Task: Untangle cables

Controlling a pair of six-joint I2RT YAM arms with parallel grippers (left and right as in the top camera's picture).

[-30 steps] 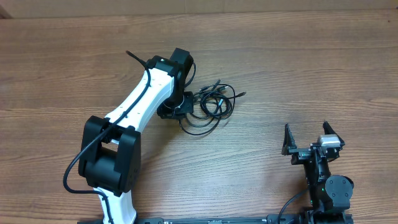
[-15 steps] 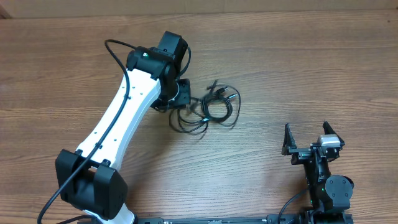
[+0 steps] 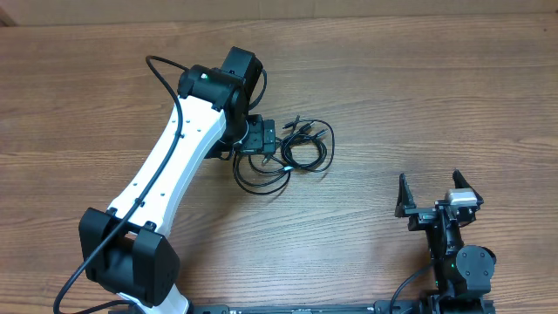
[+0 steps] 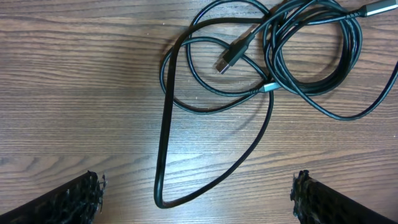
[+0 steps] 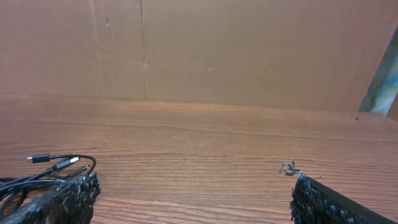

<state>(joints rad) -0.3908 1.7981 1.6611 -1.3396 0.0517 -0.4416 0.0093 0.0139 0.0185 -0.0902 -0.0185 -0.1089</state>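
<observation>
My left gripper, jaws wide and empty, hovers over the cables lying mid-table toward the far edge. Light, limp cords; I judge the loose outer loop the best hold.

1. The cables lie on the table, left of centre and toward its far side.
2. My left gripper is at the cables' left edge, and one loop lies below its open fingers.
3. My right gripper is well apart from the cables, to their right, nearer my base.
</observation>
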